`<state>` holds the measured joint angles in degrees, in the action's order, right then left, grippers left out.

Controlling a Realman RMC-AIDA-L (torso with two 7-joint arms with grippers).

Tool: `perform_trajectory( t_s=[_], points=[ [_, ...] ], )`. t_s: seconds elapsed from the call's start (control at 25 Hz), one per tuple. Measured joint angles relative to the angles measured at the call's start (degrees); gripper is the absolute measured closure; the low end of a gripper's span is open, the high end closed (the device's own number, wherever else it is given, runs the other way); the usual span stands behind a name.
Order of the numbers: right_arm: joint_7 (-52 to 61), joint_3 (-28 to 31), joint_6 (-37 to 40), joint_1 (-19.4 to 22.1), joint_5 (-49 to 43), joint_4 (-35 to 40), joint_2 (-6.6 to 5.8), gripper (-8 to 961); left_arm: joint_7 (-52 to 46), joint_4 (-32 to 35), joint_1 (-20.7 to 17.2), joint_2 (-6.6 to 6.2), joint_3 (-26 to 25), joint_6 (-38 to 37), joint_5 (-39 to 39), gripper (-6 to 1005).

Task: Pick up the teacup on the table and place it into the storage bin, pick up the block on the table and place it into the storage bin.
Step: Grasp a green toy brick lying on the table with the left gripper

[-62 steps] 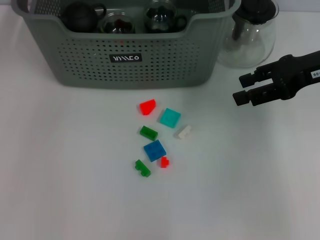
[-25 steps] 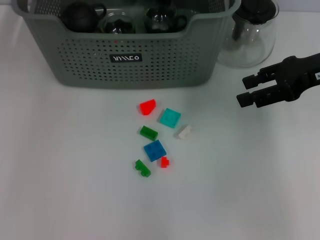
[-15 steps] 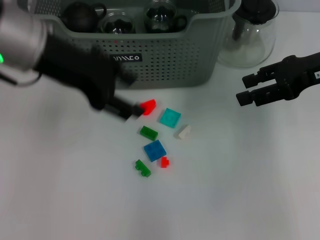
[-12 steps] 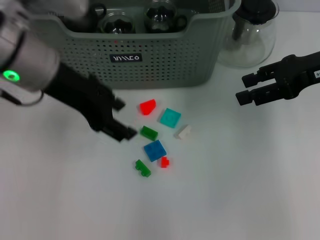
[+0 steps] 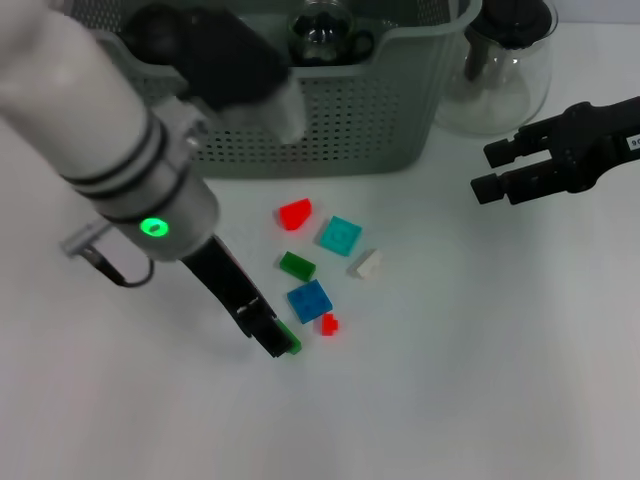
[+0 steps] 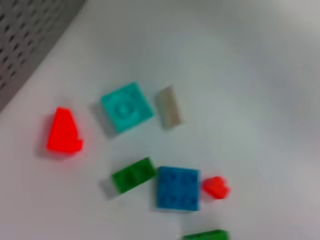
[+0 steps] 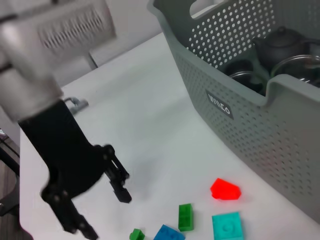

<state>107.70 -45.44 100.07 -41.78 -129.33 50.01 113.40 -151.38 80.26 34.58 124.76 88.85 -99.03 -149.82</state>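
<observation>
Seven small blocks lay scattered on the white table (image 5: 480, 380) in front of the storage bin (image 5: 340, 110): a red wedge (image 5: 295, 213), a teal square plate (image 5: 340, 235), a white brick (image 5: 367, 264), a green brick (image 5: 297, 265), a blue square plate (image 5: 310, 300), a tiny red piece (image 5: 328, 323) and a second green block (image 5: 291, 343) nearest the robot. The left gripper (image 5: 268, 335) had its fingers spread, as the right wrist view showed (image 7: 102, 197), and they held nothing. In the head view its dark tips reached down at the second green block, one finger (image 5: 262, 329) overlapping that block's near edge; whether it touched could not be told. The blue plate sat just beside the tips, the tiny red piece a little further on. In the left wrist view the second green block (image 6: 205, 235) showed only as a sliver at the frame's edge, with the blue plate (image 6: 177, 188) and the tiny red piece (image 6: 216, 187) close by.

The storage bin stood at the far side of the table, with a dark teapot (image 7: 282, 42) and glass vessels (image 5: 322, 30) inside it. A clear glass teapot (image 5: 505, 65) with a black lid stood on the table beside the bin. The right gripper (image 5: 490, 170) hung above the table near that teapot, well apart from the blocks, its two fingers parted and empty.
</observation>
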Motion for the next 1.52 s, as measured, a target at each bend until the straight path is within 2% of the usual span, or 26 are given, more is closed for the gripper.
perform_trajectory(
  t_s=[0.12, 0.56, 1.52],
  points=[
    [-0.1, -0.1, 0.0, 0.0, 0.0, 0.1, -0.02, 268, -3.4, -0.8, 0.4, 0.01, 4.4, 3.0, -1.5, 295],
    [-0.9, -0.1, 0.0, 0.4, 0.0, 0.0, -0.11, 269, -10.0, -1.6, 1.3, 0.05, 10.8, 6.3, -1.6, 311],
    [-1.4, 0.1, 0.0, 0.6, 0.0, -0.1, -0.11, 267, -12.0, -5.9, 1.4, 0.05, 14.2, 11.8, -1.7, 348]
  ],
)
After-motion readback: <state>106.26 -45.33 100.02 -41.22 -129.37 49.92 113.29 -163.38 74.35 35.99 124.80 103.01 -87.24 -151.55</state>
